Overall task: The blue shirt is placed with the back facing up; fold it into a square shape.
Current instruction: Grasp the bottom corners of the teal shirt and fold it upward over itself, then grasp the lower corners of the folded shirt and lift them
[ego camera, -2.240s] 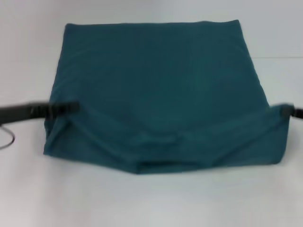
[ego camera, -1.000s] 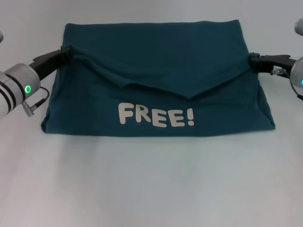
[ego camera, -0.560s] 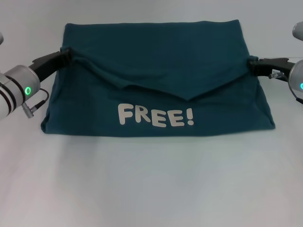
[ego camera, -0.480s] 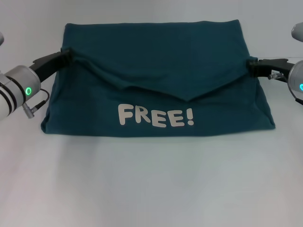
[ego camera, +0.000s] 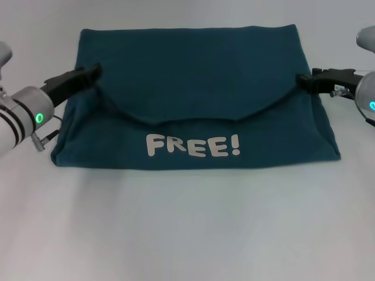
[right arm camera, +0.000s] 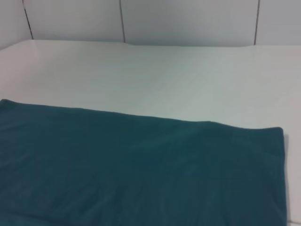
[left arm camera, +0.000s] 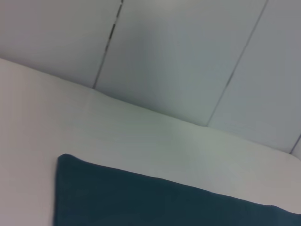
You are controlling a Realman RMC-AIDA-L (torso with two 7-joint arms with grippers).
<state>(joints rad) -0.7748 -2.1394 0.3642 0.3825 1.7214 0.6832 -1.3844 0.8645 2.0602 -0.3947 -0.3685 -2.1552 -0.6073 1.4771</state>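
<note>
Since half a second ago both grippers have carried their corners inward over the blue shirt, and the sagging edge of the folded-over layer has flattened from a sharp downward point into a broad shallow curve just above the white "FREE!" lettering. That shirt lies on the white table, folded into a wide block, its far edge straight and its near edge running just below the lettering (the print shows on the folded flap, the lower layer being plain). At the shirt's left side the left gripper has its black fingers opening to let go of the flap's left corner, which is lifted slightly off the layer beneath; its silver wrist with a green light sits off the shirt's left edge. At the shirt's right side the right gripper likewise lets go of the flap's right corner, its fingers opening on the fabric, with its wrist out beyond the shirt's right edge. Neither wrist view shows any fingers, only shirt fabric on the table before a panelled wall.
</note>
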